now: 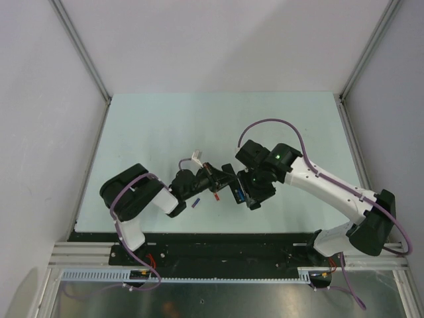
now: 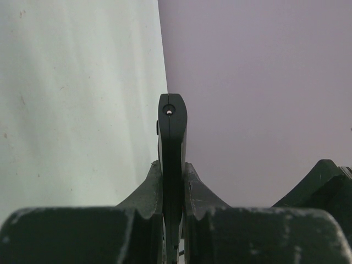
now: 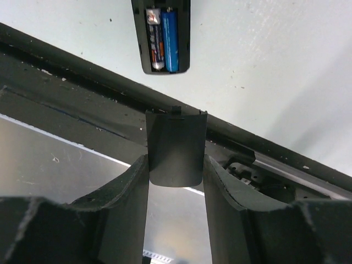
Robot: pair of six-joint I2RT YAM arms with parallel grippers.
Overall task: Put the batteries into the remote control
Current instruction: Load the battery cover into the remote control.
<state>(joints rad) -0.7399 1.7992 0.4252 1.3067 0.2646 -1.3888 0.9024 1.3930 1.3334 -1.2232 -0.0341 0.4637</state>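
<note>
My left gripper (image 2: 172, 165) is shut on the black remote control (image 2: 172, 137), which I see edge-on in the left wrist view. In the top view this gripper (image 1: 207, 177) holds it above the near middle of the table. In the right wrist view the remote's open end (image 3: 162, 63) faces me, with a bright blue battery (image 3: 170, 41) and a silvery battery (image 3: 154, 41) side by side in the compartment. My right gripper (image 3: 176, 159) is shut on a dark curved battery cover (image 3: 176, 151) just below that end. A purple-blue battery (image 1: 196, 203) and a red-orange battery (image 1: 216, 196) lie on the table.
The pale table (image 1: 218, 126) ends at a black rail (image 1: 218, 242) along its near edge, which also shows in the right wrist view (image 3: 82, 82). Grey walls (image 1: 40, 99) close in both sides and the back. The two grippers sit close together.
</note>
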